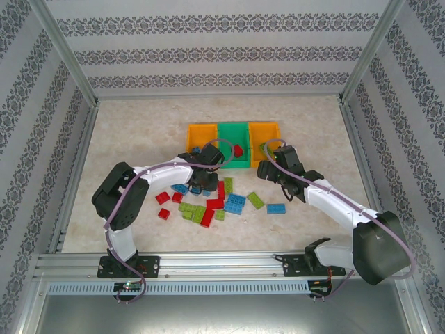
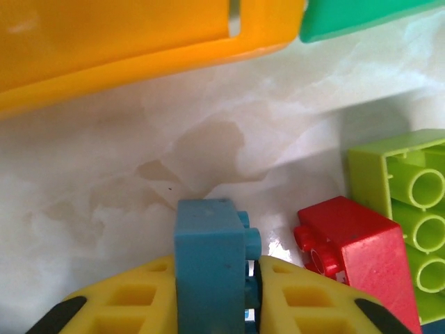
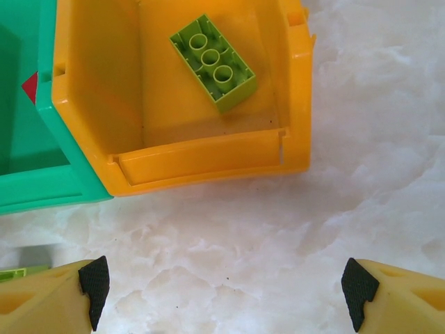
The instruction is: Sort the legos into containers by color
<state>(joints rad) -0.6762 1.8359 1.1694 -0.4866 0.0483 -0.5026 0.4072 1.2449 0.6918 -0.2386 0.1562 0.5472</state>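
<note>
Between yellow fingers [image 2: 132, 303] of the left hand [image 2: 215, 282] sits a studded blue brick [image 2: 205, 243].

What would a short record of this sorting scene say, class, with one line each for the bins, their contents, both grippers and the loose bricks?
bins: left orange bin, green bin, right orange bin, in a row
green bin contents: a red brick
right orange bin contents: one green brick, underside up
left gripper: shut on a blue brick, near the left orange bin
right gripper: open, empty, facing the right orange bin
loose bricks: red, blue and green, scattered on the table
</note>
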